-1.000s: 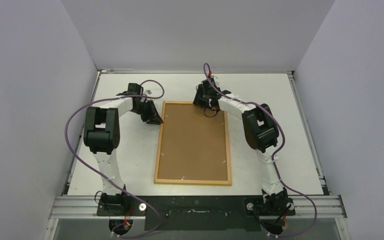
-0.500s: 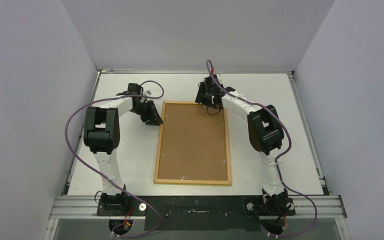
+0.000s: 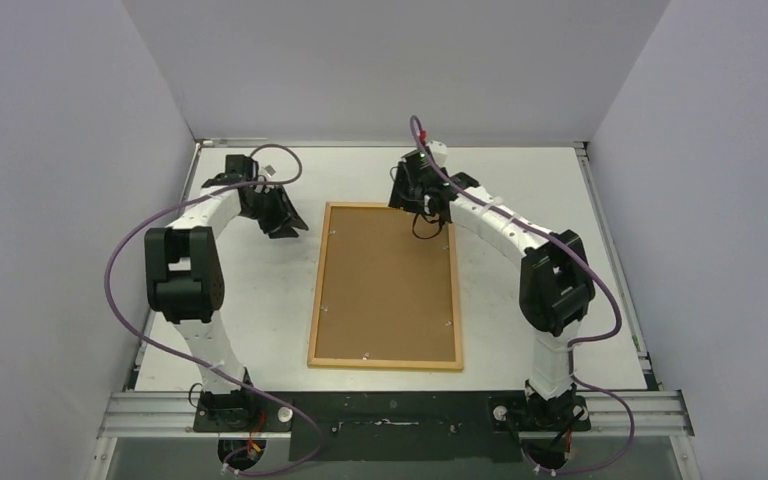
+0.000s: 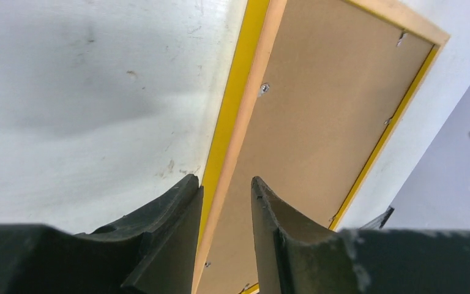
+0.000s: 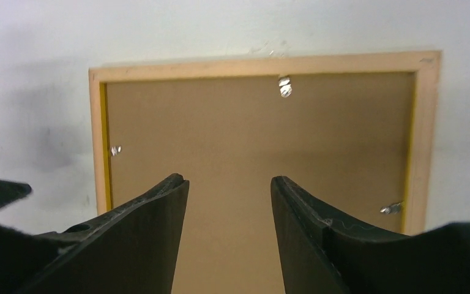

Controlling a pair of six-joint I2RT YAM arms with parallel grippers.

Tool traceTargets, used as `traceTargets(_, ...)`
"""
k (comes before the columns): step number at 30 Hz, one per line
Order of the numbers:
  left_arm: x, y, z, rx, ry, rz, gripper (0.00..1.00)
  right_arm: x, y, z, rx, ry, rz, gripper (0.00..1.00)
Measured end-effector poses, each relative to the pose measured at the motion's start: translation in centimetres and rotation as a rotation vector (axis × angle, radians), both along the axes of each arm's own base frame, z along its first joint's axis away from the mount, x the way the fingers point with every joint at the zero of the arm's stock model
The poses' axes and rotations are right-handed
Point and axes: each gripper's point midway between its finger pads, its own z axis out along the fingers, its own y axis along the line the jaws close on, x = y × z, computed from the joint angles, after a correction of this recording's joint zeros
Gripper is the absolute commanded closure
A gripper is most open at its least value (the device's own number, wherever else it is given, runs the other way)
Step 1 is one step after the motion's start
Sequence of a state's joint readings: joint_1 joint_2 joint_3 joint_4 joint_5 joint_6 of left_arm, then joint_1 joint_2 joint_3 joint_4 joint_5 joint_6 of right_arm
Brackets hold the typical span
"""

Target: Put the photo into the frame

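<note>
The left gripper (image 3: 285,222) now hangs nearer the table's (image 3: 560,200) far-left corner, jaws parted and empty like the right gripper's (image 3: 415,207), while the frame (image 3: 385,362) lies face-down mid-table, backing board (image 3: 385,285) in (photo hidden, presumably inside).

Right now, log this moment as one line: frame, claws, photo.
frame: face down, backing board in | left claw: open, empty, beside frame | right claw: open, empty, above far end | photo: not visible

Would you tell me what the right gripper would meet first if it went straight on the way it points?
Probably the backing board inside the frame: the right gripper points straight at it, jaws open, though the gap is hard to judge.
</note>
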State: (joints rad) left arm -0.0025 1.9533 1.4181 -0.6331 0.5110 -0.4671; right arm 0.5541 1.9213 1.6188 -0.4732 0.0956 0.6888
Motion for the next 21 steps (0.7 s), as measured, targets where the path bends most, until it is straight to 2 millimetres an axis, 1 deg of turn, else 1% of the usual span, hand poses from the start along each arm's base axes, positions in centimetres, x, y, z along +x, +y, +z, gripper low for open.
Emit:
traceTargets(1,0.0,0.4,0.7,0.006,-0.016,0.011,0.66,-0.7,0.8,-0.2,-0.009,0.006,0.019,0.47)
traceTargets(3,-0.3,1.9,2.2,0.033,-0.055,0.053,0.65,-2.6,3.0,-0.5,-0.033,0.016,0.076,0.47)
traceTargets(6,-1.0,4.1,3.7,0.079,-0.096,0.125,0.65,-5.7,6.9,-0.5,-0.067,0.019,0.185,0.45)
traceTargets(9,-2.3,6.3,4.3,0.133,-0.115,0.199,0.65,-7.9,11.2,-0.2,-0.082,0.001,0.286,0.44)
traceTargets(10,-2.7,7.0,4.2,0.152,-0.111,0.221,0.65,-8.7,12.6,-0.1,-0.087,-0.005,0.317,0.43)
traceTargets(13,-3.8,8.7,3.2,0.203,-0.081,0.280,0.65,-10.2,15.4,-0.4,-0.128,-0.010,0.381,0.41)
traceTargets(15,-4.4,9.7,2.3,0.234,-0.052,0.313,0.65,-11.0,17.0,-1.1,-0.163,-0.010,0.416,0.41)
traceTargets(18,-5.4,10.9,1.0,0.263,-0.003,0.366,0.64,-12.2,18.4,-2.7,-0.216,0.009,0.459,0.40)
traceTargets(21,-6.3,11.5,0.0,0.263,0.036,0.401,0.64,-13.3,18.9,-4.6,-0.267,0.039,0.491,0.39)
